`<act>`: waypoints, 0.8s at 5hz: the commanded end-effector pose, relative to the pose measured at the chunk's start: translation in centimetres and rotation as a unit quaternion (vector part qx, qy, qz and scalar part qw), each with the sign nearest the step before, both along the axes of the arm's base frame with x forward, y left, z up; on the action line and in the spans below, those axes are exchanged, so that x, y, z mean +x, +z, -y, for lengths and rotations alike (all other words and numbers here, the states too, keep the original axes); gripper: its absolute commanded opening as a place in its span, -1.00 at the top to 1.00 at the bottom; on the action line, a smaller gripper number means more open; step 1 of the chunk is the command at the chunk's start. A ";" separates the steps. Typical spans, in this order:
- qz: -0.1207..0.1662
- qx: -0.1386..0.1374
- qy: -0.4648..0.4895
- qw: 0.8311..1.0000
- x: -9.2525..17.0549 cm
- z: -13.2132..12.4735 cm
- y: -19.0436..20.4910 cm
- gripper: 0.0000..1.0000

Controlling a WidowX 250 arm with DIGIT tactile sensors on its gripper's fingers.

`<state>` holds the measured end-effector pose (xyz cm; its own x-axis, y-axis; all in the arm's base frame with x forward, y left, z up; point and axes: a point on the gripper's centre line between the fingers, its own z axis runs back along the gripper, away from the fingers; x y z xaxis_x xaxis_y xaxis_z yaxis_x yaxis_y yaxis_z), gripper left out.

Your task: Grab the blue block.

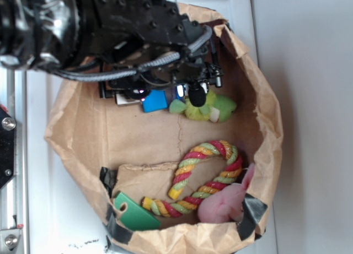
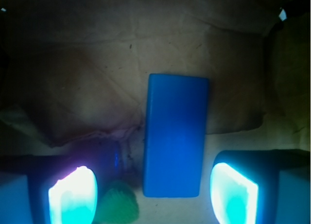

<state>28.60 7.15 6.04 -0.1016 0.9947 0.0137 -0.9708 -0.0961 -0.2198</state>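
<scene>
Gripper (image 2: 153, 195) is spread, holding nothing; its two glowing fingertips (image 2: 73, 195) stand either side of the blue block (image 2: 175, 136) in the wrist view. Block lies on the crumpled paper floor of the brown bag (image 1: 265, 100), far side of the bag in the exterior view, just beside the yellow-green fuzzy toy (image 1: 207, 107). Block's long axis runs away from the camera, crosswise to the closing line, so the fingers would meet its long sides; it sits slightly right of centre. Block: smooth, flat, rigid slab, sharp edges. Judgement: descent and closure remain. Toy's green fuzz shows near the left fingertip and may snag.
</scene>
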 end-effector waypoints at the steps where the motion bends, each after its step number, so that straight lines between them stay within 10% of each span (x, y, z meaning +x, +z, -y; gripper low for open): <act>1: 0.020 0.000 0.018 1.000 -2.2 -0.6 1.2 -1.00; 4: 0.026 0.000 0.030 0.999 0.3 -2.1 0.9 -1.00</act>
<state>28.95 8.77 5.60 -0.1537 0.9881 0.0011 -0.9648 -0.1498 -0.2161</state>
